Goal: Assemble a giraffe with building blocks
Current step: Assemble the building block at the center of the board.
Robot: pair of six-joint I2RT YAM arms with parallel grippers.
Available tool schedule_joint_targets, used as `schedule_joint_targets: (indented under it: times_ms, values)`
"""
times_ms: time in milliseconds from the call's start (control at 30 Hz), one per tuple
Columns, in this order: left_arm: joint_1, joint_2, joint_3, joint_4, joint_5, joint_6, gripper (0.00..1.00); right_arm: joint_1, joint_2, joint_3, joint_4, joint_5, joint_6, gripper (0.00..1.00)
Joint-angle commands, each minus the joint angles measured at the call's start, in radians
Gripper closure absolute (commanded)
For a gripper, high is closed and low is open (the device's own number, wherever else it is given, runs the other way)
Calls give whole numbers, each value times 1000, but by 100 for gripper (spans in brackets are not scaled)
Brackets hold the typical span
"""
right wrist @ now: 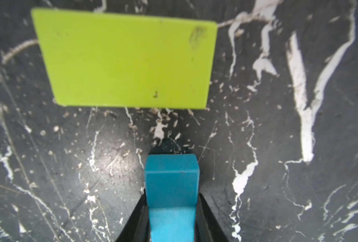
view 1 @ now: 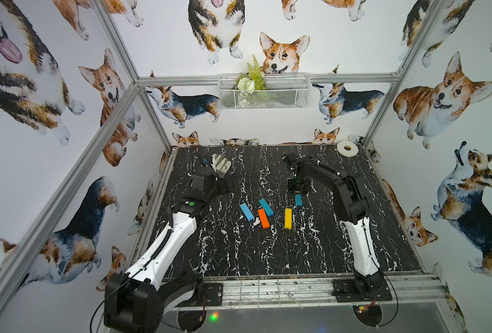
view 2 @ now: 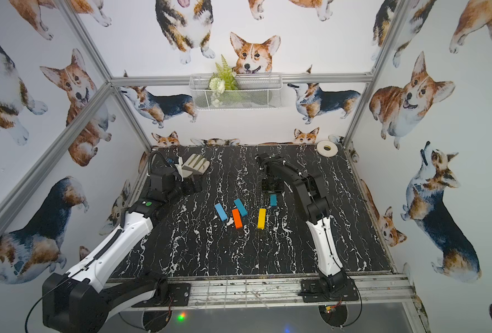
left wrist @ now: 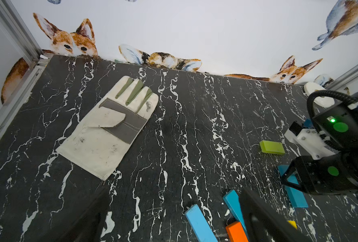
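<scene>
Right end effector [right wrist: 171,209] is clamping a teal block [right wrist: 171,178] end-on toward the crosswise lime green block [right wrist: 127,58] just ahead

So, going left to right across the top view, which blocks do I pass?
Light-blue block → orange block → yellow block → teal block, clamped in the right gripper. The other teal block overlaps the orange one sideways, so it is left out.
</scene>
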Motion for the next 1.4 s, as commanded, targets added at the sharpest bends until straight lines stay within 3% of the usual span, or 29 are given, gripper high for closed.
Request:
schedule_joint_targets:
  times_ms: [0, 533, 1367]
  values:
    - [-1, 2, 7, 19, 3, 1, 0, -8, 37, 38, 27, 46, 18, 73]
    - [-3, 10, 13, 19, 7, 1, 0, -25, 120, 169, -8, 27, 6, 72]
    - [-2, 12, 15, 22, 12, 2, 0, -36, 172, 245, -18, 21, 2, 72]
